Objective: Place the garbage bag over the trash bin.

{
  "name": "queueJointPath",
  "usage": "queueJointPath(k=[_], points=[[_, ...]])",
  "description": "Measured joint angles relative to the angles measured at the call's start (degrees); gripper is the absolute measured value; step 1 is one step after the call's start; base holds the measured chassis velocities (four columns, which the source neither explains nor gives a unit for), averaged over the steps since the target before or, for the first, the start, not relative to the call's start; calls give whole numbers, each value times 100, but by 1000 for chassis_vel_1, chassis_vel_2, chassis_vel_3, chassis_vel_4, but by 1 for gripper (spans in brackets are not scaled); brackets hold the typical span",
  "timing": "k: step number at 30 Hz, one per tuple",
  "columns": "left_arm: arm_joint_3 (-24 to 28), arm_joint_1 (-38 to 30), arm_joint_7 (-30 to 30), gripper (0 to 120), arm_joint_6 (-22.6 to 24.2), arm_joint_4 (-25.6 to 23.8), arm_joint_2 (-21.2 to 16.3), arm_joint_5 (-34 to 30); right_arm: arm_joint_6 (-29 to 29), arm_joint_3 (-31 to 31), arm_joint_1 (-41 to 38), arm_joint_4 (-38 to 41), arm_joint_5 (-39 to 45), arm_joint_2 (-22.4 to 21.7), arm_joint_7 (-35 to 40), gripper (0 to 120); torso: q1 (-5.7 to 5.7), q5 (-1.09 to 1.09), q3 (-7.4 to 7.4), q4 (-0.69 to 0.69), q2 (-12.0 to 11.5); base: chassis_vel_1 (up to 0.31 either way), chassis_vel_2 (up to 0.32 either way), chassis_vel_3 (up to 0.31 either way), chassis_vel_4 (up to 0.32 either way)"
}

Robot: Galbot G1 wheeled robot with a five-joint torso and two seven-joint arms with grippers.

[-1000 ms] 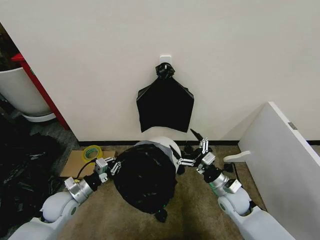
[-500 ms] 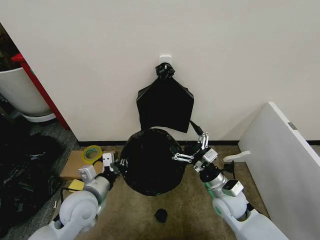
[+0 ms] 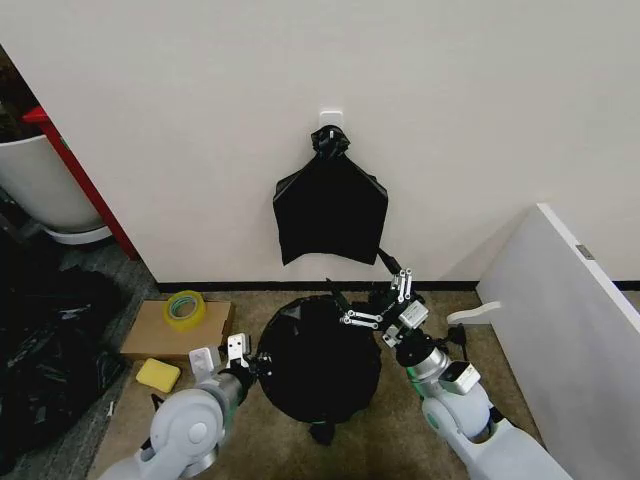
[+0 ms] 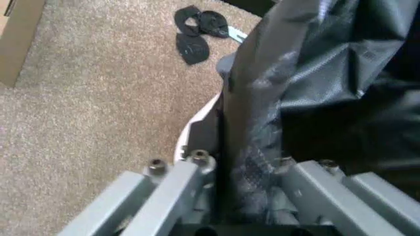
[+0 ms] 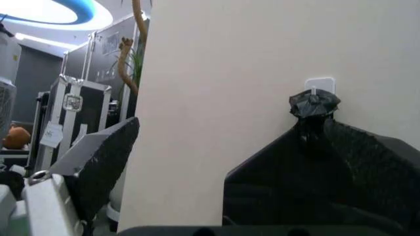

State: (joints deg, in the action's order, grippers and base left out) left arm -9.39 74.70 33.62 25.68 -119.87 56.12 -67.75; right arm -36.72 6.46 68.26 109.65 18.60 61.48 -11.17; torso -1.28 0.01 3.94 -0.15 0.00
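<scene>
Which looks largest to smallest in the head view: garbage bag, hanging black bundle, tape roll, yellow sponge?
1. garbage bag, spread over the trash bin
2. black bundle hanging on the wall
3. and 4. tape roll and yellow sponge look about alike; no clear order.

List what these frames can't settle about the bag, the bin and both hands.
- Trash bin: head view, covered by the garbage bag; a white sliver shows at the left wrist.
- Bag seated on the rim: hidden by its own film.
- Left hand: shut on the film.
- Right hand: bag film trails off one finger; gripper open.
</scene>
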Motion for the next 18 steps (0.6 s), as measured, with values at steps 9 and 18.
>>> queueJointPath(k=[9,18], points=[[-229,66,-52,46,-46,-149,-42,42,2,1,28,-20,-47,26,-2,100,0,0,0,0,0,0,0,0,0],[-543,226,28,77,-103,-900,-239,84,63,75,81,-23,-48,19,164,100,0,0,0,0,0,0,0,0,0]])
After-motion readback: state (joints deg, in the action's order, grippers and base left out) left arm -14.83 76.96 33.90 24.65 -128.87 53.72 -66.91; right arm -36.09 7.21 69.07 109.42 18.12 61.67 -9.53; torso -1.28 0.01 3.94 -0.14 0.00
